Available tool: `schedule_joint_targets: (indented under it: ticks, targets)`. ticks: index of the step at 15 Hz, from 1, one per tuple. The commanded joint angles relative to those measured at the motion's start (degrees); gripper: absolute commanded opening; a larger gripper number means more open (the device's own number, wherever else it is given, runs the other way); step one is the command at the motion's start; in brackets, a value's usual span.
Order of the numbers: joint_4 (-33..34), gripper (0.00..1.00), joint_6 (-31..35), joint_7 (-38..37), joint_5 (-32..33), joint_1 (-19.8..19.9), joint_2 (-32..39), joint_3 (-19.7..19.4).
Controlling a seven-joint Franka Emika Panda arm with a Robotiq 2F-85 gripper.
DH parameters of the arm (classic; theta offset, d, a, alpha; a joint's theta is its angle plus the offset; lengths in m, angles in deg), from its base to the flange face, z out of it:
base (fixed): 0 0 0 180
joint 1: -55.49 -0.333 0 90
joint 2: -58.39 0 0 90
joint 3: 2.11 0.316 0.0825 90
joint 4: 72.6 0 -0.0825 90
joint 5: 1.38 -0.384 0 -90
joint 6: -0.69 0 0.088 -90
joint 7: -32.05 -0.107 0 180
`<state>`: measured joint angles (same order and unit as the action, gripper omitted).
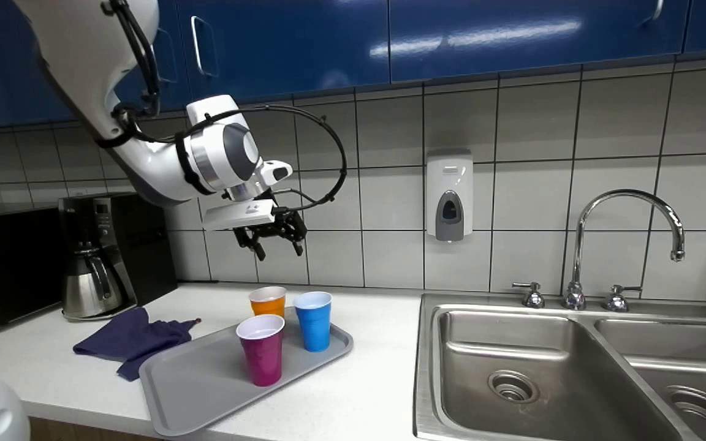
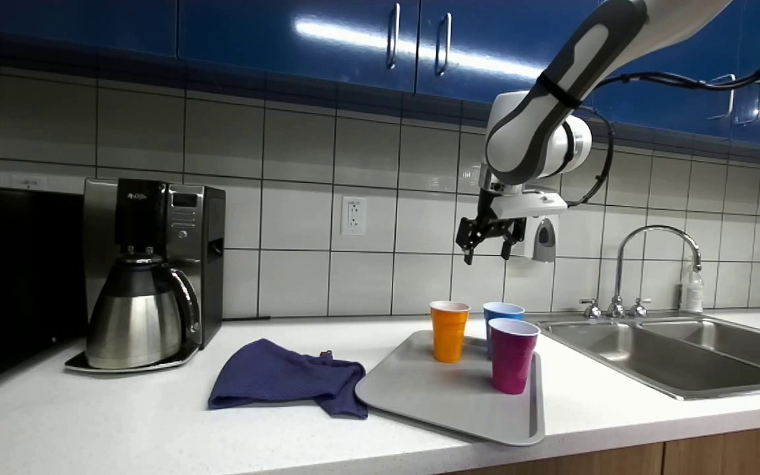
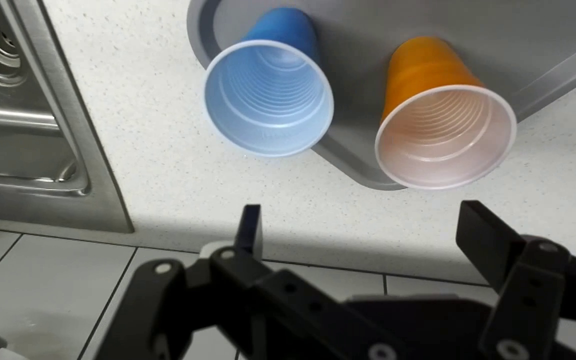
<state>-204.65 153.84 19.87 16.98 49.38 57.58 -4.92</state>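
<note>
Cups (image 2: 450, 336) on tray (image 2: 443, 392), cloth (image 2: 281, 376) beside, sink (image 1: 580, 367)

On the surface (image 2: 156, 425), three cups (image 2: 449, 338) stand on a tray (image 2: 429, 399) reaching the front edge, a cloth (image 2: 281, 376) at its left, a coffeemaker (image 2: 183, 249) farther left near the back edge, a sink (image 2: 670, 356) at right.

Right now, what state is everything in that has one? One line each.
Gripper: open, holding nothing
Orange plastic cup: upright, nothing seen inside
Blue plastic cup: upright, empty
Magenta plastic cup: upright, bottom not visible
Gray tray: flat, right way up
Purple dish towel: rumpled
Steel carafe: seated in coffee maker
Gooseneck faucet: not running
Blue cabinets: visible doors shut
</note>
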Motion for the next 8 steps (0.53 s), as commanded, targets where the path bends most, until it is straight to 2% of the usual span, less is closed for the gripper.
schedule_joint_targets:
  ticks: [1,4,8]
  targets:
    - [-5.7,1.0,-0.6,-3.8,0.9,1.4,-6.6,2.9]
    - [-9.0,1.0,-1.0,-8.7,3.0,2.4,-10.5,5.0]
    - [-13.0,1.0,-3.3,-13.0,2.8,4.2,-15.6,8.1]
